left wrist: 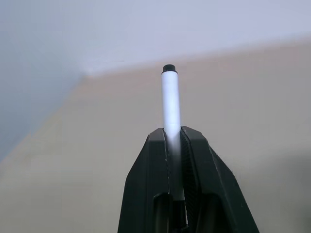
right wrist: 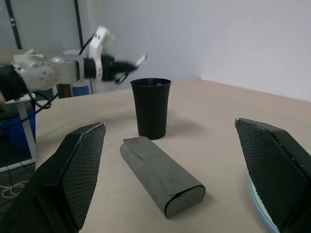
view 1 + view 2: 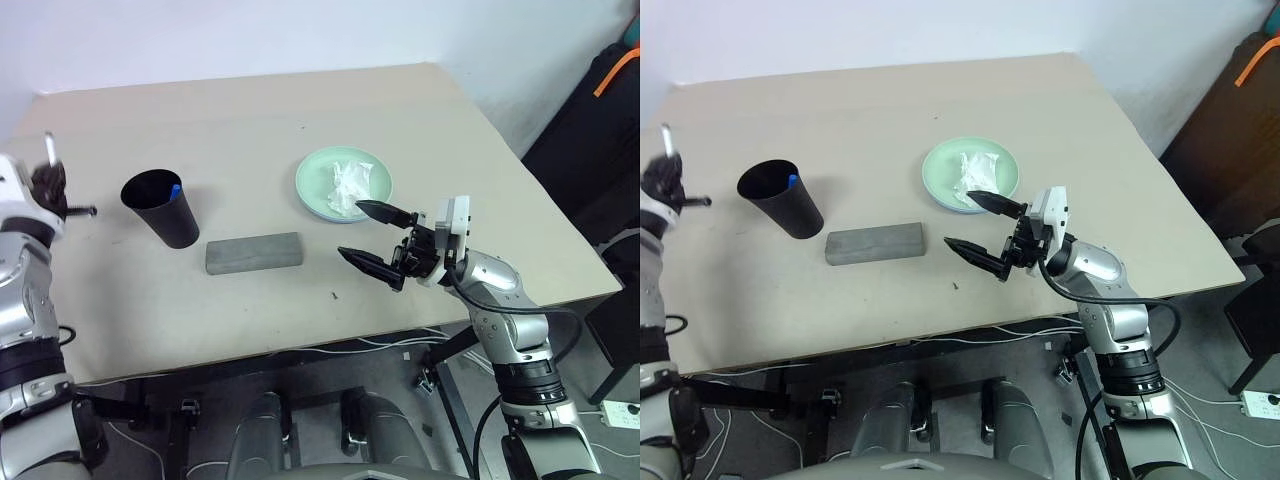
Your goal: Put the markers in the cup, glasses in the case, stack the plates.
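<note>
At the table's far left, my left gripper is shut on a white-bodied marker with a dark end, held above the table and to the left of the cup. The tall black cup stands upright with a blue-capped marker inside it. In front of the cup lies the grey case, closed. A mint green plate carries a crumpled white tissue. My right gripper hovers open at the plate's near edge, pointing left toward the case. The glasses are out of view.
The tan table ends close in front of the case and just right of my right arm. A dark bag with an orange strap stands off the table's right side. Cables run under the front edge.
</note>
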You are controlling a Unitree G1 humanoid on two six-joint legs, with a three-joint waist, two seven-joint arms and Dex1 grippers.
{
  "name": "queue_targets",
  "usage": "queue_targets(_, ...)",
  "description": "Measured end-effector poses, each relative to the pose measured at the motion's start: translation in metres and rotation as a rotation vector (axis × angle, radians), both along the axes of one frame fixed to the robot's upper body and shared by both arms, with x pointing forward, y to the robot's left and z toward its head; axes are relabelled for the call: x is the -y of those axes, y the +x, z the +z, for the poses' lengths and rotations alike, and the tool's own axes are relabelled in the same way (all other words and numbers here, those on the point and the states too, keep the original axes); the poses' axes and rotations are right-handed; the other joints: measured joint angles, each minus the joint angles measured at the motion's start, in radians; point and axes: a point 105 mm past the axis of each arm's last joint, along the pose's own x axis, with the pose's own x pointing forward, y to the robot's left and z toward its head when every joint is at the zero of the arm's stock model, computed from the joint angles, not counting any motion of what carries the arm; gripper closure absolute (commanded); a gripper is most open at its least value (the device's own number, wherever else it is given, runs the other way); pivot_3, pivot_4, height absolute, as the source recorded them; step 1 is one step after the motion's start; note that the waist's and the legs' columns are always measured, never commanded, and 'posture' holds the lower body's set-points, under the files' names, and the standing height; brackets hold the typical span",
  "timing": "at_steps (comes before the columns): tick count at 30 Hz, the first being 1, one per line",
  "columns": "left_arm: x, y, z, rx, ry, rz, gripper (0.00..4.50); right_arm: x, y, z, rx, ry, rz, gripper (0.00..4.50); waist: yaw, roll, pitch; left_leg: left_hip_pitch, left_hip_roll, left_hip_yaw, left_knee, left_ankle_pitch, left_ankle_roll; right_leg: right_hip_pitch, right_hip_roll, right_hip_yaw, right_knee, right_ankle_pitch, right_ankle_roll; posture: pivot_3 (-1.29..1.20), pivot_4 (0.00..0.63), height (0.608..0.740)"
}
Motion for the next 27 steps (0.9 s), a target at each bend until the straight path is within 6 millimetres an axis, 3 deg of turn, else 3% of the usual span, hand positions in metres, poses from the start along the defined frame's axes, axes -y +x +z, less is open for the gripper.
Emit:
queue_targets(3,0.016,0.002,0.023,0.127,-0.009,-0.101,4.49,-0.002,-0.003,0.004,0.016,0.011,0.009,0.0,-0.003,0.0,0.0,0.001,0.0,0.0,0.006,0.0,0.0,0.002,0.002,0.0,0.002,-0.002,0.004,0.0,0.15,0.74)
queue_targets(13,0.06,-0.005,0.042,0.338,-0.027,-0.399,4.49,-0.007,-0.007,0.0,0.003,0.016,0.022,0.0,-0.003,0.0,0.0,0.001,0.001,-0.001,0.012,0.0,0.0,0.004,0.004,0.0,0.005,-0.002,0.005,0.0,0.15,0.74)
queue_targets(19,0.08,-0.001,0.033,0.341,-0.023,-0.507,4.49,-0.006,-0.009,-0.004,-0.01,0.017,0.014,0.0,-0.004,0.0,0.0,0.001,0.001,-0.002,0.013,0.0,0.0,0.004,0.004,0.0,0.006,-0.002,0.005,0.0,0.15,0.74)
queue_targets(27,0.079,0.008,0.014,0.317,-0.045,-0.515,4.49,-0.006,-0.009,0.0,0.003,0.017,0.001,0.0,-0.004,0.0,0.0,0.001,0.001,-0.002,0.013,0.0,0.0,0.003,0.005,0.0,0.007,-0.002,0.005,0.0,0.15,0.74)
